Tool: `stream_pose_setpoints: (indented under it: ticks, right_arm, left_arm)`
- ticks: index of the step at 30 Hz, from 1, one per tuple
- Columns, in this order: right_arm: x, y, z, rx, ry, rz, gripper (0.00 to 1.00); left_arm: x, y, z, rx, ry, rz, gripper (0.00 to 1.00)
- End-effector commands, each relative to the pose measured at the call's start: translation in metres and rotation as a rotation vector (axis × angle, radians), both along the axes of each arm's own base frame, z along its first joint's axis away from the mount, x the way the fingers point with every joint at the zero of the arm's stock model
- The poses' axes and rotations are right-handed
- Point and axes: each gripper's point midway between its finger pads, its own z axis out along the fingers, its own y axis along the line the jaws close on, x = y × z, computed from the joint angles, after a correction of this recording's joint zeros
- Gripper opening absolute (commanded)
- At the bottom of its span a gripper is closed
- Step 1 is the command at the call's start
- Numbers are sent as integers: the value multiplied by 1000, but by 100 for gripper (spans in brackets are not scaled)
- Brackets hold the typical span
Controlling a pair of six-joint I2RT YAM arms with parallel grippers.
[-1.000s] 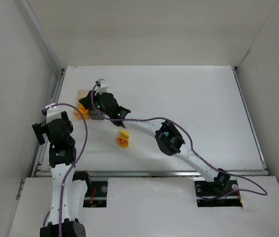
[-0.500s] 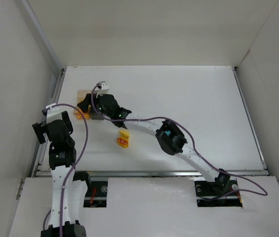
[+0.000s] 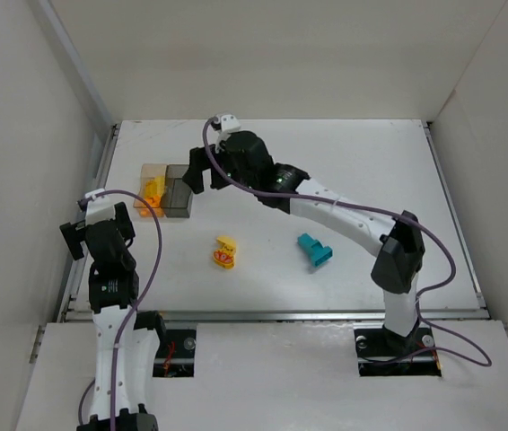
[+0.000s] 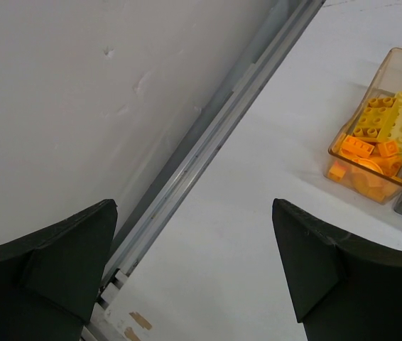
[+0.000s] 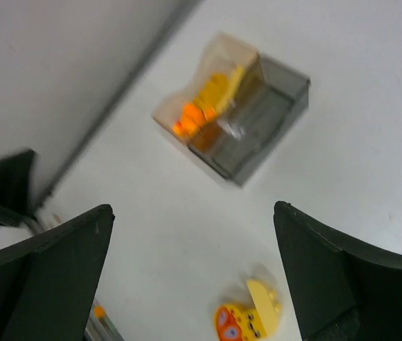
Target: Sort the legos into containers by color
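Observation:
Two adjoining containers stand at the table's left: an amber one (image 3: 149, 172) (image 4: 349, 137) (image 5: 177, 108) with several orange and yellow legos (image 3: 153, 195) (image 4: 382, 135) (image 5: 204, 99) in it, and a smoky grey one (image 3: 179, 194) (image 5: 261, 121). A yellow lego with red marks (image 3: 224, 253) (image 5: 251, 316) lies in front of them. To its right a teal block (image 3: 314, 250) rests on the table. My right gripper (image 3: 202, 171) (image 5: 190, 209) hangs open just right of the containers, holding nothing. My left gripper (image 3: 101, 220) (image 4: 194, 206) is open and empty by the left rail, short of the amber container.
A metal rail (image 4: 208, 135) runs along the table's left edge under the white side wall (image 3: 21, 135). White walls close the back and right. The right arm's forearm (image 3: 344, 211) spans the table's middle, above the teal block.
The right gripper has opened and lifted up and back from low over the amber container. Its arm has swung away, uncovering the teal block. The left arm has barely moved.

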Motion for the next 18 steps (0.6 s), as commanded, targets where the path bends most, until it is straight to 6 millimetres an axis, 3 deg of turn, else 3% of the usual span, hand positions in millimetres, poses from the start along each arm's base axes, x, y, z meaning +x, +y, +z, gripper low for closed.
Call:
stream_pose_setpoints:
  ticks: [1,5,11,18]
  right_arm:
    - [-27,-39,-148,-441,261,1,100]
    - [-34,-51,-176,-511,280,18,89]
    - [-41,-47,-197,-530,261,113,70]
    - [-46,-41,-219,-549,273,173,62]
  left_arm:
    - [3,-1,9,10,-55,-15,89]
    - [4,-4,11,7,-65,-34,89]
    - [3,-5,16,17,-79,-45,89]
    - [3,-5,16,17,-79,-45,89]
